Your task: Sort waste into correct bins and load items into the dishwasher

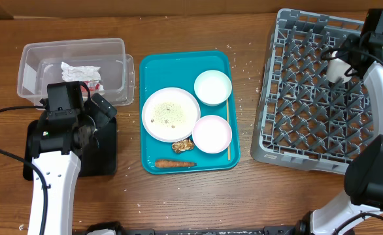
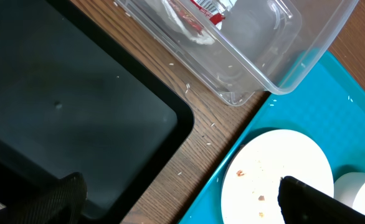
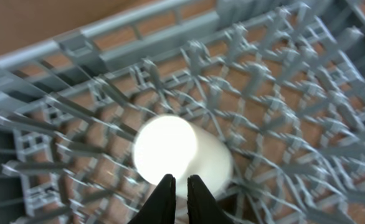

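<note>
My right gripper (image 3: 181,182) is over the far right of the grey dish rack (image 1: 296,124), shut and empty beside the small white cup (image 3: 170,152). The cup (image 1: 336,69) rests among the pegs. My left gripper (image 2: 182,202) is wide open and holds nothing, both fingers over the black tray (image 2: 76,106). On the teal tray (image 1: 172,72) are the plate (image 1: 170,114) with rice grains, two white bowls (image 1: 212,87) (image 1: 212,133), a brown lump (image 1: 183,145) and an orange carrot (image 1: 175,164). The clear tub (image 1: 28,52) holds a crumpled napkin (image 1: 80,69) and a red wrapper (image 2: 201,9).
A thin wooden stick (image 1: 229,127) lies along the teal tray's right side. Loose rice grains are scattered on the wood between the trays and the rack. The left arm covers most of the black tray (image 1: 106,153) in the overhead view.
</note>
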### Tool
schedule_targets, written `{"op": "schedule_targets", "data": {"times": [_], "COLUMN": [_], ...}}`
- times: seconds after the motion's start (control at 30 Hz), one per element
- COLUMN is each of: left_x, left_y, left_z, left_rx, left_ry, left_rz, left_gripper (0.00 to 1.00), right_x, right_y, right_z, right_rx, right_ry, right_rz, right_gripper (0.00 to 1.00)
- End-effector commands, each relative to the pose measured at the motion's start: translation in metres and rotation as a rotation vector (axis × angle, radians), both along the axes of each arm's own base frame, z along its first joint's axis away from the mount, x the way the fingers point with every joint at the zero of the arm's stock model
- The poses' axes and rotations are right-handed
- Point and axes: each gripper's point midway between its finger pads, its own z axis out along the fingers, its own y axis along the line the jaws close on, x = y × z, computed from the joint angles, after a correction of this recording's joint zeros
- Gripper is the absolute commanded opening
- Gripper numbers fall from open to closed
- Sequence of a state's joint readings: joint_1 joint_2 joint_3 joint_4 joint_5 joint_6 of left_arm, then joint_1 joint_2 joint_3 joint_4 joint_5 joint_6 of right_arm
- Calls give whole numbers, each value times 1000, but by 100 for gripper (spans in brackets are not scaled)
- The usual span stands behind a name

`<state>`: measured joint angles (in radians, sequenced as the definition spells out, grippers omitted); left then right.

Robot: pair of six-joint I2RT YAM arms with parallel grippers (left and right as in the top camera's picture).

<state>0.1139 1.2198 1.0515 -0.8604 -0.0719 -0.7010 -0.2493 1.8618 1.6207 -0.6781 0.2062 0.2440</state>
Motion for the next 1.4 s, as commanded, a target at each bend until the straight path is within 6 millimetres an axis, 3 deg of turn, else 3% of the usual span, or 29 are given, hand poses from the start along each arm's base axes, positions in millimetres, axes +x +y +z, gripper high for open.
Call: {"op": "schedule_targets", "data": {"times": [0.0, 0.17, 0.3, 0.47, 0.63, 0.83, 1.0, 1.07, 1.13, 1.2, 1.27, 1.37], "left_x": [2, 2, 2, 2, 2, 2, 2, 2, 2, 2, 2, 2], "left_y": [1, 1, 1, 1, 1, 1, 1, 1, 1, 1, 1, 1], "left_z": [5, 5, 5, 5, 5, 5, 5, 5, 5, 5, 5, 5], "left_rx": [-3, -3, -3, -3, -3, -3, -3, -3, -3, -3, -3, -3], "left_ry": [-16, -16, -16, -16, -16, -16, -16, -16, -16, -16, -16, -16], "left_rz": [8, 8, 8, 8, 8, 8, 8, 8, 8, 8, 8, 8], "left_gripper": [100, 100, 100, 100, 100, 100, 100, 100, 100, 100, 100, 100], "right_x": [11, 27, 34, 28, 17, 2, -13, -14, -9, -3, 1, 5], "right_y": [2, -1, -3, -3, -6, -7, 1, 18, 50, 88, 119, 153], "right_z": [5, 0, -22, -54, -59, -39, 12, 31, 47, 58, 61, 50], "right_rx": [30, 24, 19, 32, 45, 58, 58, 91, 155, 217, 265, 277], "right_ry": [-59, -103, -70, 21, 64, 63, -13, -57, -103, -143, -160, -131], "right_rz": [15, 20, 36, 39, 26, 2, -4, 50, 180, 344, 455, 530], "right_gripper": [11, 11, 13, 13, 13, 13, 13, 14, 19, 38, 52, 61]}}
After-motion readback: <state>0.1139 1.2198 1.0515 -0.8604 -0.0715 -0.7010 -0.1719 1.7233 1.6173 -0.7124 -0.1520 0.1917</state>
